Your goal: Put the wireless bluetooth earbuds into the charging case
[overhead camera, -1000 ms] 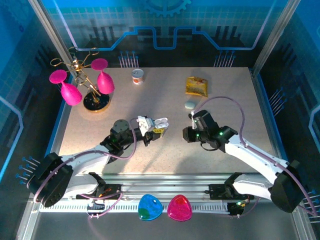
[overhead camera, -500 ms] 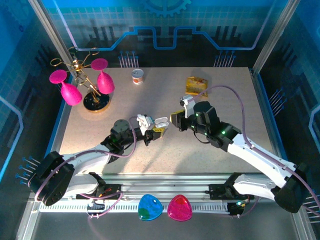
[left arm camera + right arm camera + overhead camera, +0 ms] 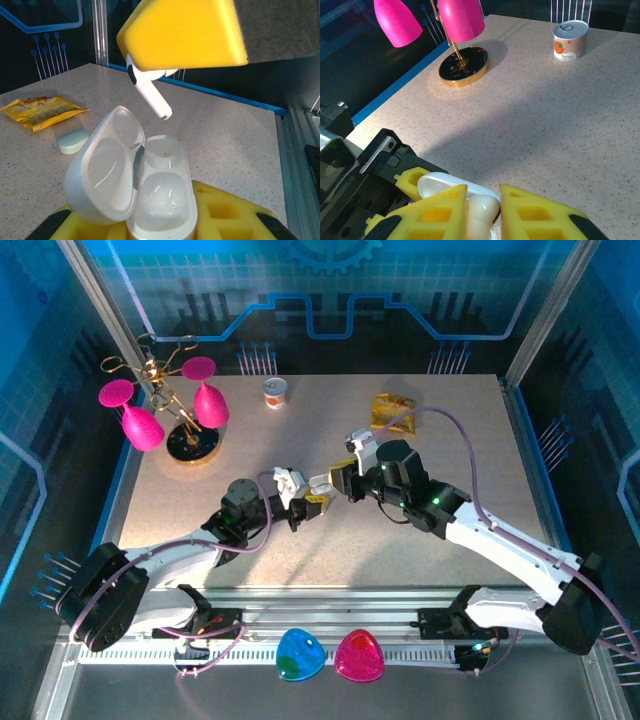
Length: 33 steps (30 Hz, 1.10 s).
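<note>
Speckled beige tabletop (image 3: 486,477), enclosed by blue-lit panels printed with a circuit pattern.

Left gripper (image 3: 303,504): clamped on a white charging case (image 3: 161,200), which sits between its yellow foam pads. The case lid is hinged open to the left. Both moulded wells in the base appear vacant.

Right gripper (image 3: 482,220): pinched on one white earbud (image 3: 149,91), held between its yellow pads. The stem points down and slightly right. The earbud hangs just above the case's far well, clear of it, with a visible gap below the stem tip.

Other items on the surface:
- Small can (image 3: 570,40) with a pull-tab lid and an orange-fruit label, at the far side. The lettering is too small to read.
- Yellow snack packet (image 3: 42,111), crumpled. Its print is illegible.
- Pale-green pebble-shaped case (image 3: 73,141), closed, just beside the packet.
- Gold wire stand on a black round base (image 3: 465,65), carrying magenta wine glasses (image 3: 460,17) hung upside down, at the far left.

No brand marking can be made out on the charging case or the earbud.
</note>
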Each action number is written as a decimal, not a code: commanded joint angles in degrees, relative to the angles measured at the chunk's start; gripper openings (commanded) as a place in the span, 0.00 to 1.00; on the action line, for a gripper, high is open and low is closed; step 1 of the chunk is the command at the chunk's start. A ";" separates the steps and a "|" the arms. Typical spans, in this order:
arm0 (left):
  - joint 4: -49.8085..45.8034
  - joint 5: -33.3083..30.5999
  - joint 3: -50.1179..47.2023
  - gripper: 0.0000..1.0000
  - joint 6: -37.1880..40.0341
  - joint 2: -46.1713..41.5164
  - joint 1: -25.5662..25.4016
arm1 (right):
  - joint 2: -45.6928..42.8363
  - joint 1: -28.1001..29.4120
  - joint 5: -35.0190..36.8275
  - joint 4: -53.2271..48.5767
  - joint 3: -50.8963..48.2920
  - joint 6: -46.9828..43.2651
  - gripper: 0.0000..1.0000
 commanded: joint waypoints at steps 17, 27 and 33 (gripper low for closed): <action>-0.15 -1.26 3.34 0.24 -2.83 -1.84 0.31 | 0.39 0.97 3.55 -0.51 -1.06 -3.28 0.15; -0.80 -2.50 3.98 0.24 -4.06 -1.90 0.31 | 0.33 1.23 3.28 -0.77 -1.24 -4.00 0.15; -0.86 -2.98 3.90 0.24 -4.11 -1.81 0.38 | 0.69 1.82 1.43 -1.51 -0.81 -4.34 0.16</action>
